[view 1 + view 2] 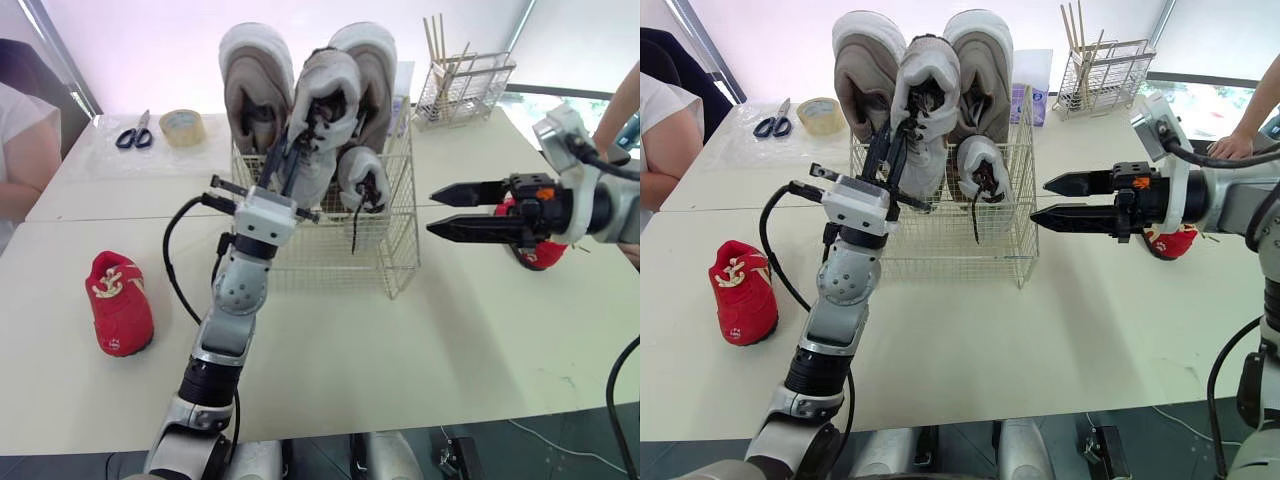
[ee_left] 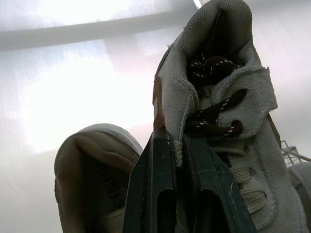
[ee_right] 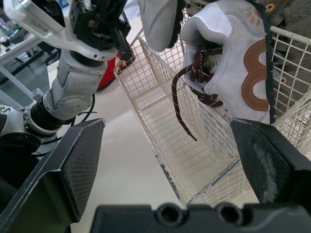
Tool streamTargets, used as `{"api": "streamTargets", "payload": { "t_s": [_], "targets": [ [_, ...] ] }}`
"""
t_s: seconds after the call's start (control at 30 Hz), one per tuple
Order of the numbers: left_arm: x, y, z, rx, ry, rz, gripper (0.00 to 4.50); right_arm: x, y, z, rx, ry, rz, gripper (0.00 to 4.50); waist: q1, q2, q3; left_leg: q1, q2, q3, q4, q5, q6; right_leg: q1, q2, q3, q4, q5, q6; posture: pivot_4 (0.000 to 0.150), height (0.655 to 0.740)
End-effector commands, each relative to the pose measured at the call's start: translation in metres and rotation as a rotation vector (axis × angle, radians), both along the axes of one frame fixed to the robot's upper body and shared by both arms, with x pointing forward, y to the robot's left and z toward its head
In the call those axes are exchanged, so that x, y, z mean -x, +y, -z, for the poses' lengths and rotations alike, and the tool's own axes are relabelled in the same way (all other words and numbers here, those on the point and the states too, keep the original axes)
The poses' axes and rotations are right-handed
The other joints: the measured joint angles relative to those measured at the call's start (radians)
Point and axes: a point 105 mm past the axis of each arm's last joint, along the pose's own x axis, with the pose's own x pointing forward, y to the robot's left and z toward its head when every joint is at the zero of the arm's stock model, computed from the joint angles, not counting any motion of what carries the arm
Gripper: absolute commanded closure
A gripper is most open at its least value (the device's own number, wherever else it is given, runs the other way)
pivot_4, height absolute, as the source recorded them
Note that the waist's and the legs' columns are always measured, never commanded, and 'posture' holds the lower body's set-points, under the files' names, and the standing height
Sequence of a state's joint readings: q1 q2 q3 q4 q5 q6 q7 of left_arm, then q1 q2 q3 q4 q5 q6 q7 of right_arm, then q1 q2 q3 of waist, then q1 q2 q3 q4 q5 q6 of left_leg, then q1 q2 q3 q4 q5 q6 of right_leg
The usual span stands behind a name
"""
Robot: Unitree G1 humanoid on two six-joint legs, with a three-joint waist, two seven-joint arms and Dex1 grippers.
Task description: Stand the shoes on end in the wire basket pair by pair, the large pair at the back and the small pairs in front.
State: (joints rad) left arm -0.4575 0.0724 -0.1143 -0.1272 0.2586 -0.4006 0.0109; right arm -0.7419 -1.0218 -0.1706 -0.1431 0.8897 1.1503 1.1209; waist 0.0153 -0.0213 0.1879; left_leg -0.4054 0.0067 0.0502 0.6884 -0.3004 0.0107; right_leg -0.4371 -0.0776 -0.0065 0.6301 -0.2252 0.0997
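Note:
A white wire basket stands mid-table. Two large beige shoes stand on end at its back. A small grey shoe with brown trim stands in the front right, its dark lace hanging out. My left gripper is shut on a second small grey shoe, held upright above the basket's front left; the fingers pinch its side edge. My right gripper hovers open just right of the basket, nothing between its fingers. One red shoe lies on the left, another behind my right gripper.
Scissors and a tape roll lie at the back left. A wire rack holding sticks stands at the back right. A person sits at the left edge, and a person's arm reaches in at the right.

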Motion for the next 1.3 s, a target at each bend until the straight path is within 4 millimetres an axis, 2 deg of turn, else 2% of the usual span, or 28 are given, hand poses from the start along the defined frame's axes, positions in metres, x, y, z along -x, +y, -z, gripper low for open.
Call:
{"api": "streamTargets", "payload": {
  "t_s": [0.03,0.17,0.33,0.47,0.7,1.13,1.27,1.3],
  "targets": [
    [-0.002,0.007,0.007,0.069,0.042,-0.007,4.49,0.005,-0.001,-0.011,-0.010,-0.054,-0.007,0.00,0.000,0.000,0.000,0.000,0.000,0.000,0.000,0.000,0.000,0.000,0.000,0.000,0.000,0.000,0.000,0.150,0.7400],
    [-0.010,0.022,0.030,0.125,0.117,-0.071,4.49,0.005,-0.002,-0.011,-0.013,-0.055,-0.007,0.00,0.000,0.000,0.000,0.000,0.000,0.000,0.000,0.000,0.000,0.000,0.000,0.000,0.000,0.000,0.000,0.150,0.7400],
    [-0.019,0.027,0.053,0.110,0.162,-0.128,4.49,0.004,-0.001,-0.011,-0.017,-0.057,-0.011,0.00,0.001,0.005,-0.003,0.004,0.000,0.000,0.000,0.000,0.001,0.005,0.000,0.000,0.000,0.000,0.000,0.150,0.7400],
    [-0.015,0.013,0.049,-0.007,0.066,-0.127,4.49,0.002,0.000,-0.013,-0.026,-0.059,-0.011,0.00,-0.001,0.005,-0.004,0.013,0.000,0.001,0.000,-0.001,0.002,0.013,0.000,0.000,-0.002,0.000,0.000,0.150,0.7400],
    [-0.014,0.008,0.025,-0.035,-0.064,-0.167,4.49,0.002,0.001,-0.015,-0.034,-0.063,-0.010,0.00,0.001,0.005,-0.004,0.012,0.000,0.000,0.000,-0.001,0.002,0.012,-0.002,0.000,-0.001,0.000,0.000,0.150,0.7400],
    [-0.017,0.018,0.064,0.182,0.247,-0.065,4.49,0.001,0.002,-0.008,-0.044,-0.061,-0.003,0.00,-0.001,0.005,-0.004,0.012,0.001,0.000,0.000,-0.002,0.002,0.011,-0.004,0.000,-0.002,0.000,0.000,0.150,0.7400],
    [-0.012,0.021,0.064,0.206,0.278,-0.028,3.00,0.000,0.003,-0.007,-0.047,-0.059,-0.006,0.00,-0.004,0.005,-0.004,0.012,0.001,0.001,-0.003,-0.002,0.003,0.011,-0.004,0.001,-0.003,0.000,0.000,0.150,0.7400],
    [-0.010,0.019,0.065,0.204,0.288,-0.008,2.35,0.000,0.004,-0.006,-0.048,-0.058,-0.007,0.00,-0.004,0.005,-0.004,0.012,0.001,0.001,-0.003,-0.002,0.003,0.011,-0.003,0.001,-0.003,0.000,0.000,0.150,0.7400]
  ]
}}
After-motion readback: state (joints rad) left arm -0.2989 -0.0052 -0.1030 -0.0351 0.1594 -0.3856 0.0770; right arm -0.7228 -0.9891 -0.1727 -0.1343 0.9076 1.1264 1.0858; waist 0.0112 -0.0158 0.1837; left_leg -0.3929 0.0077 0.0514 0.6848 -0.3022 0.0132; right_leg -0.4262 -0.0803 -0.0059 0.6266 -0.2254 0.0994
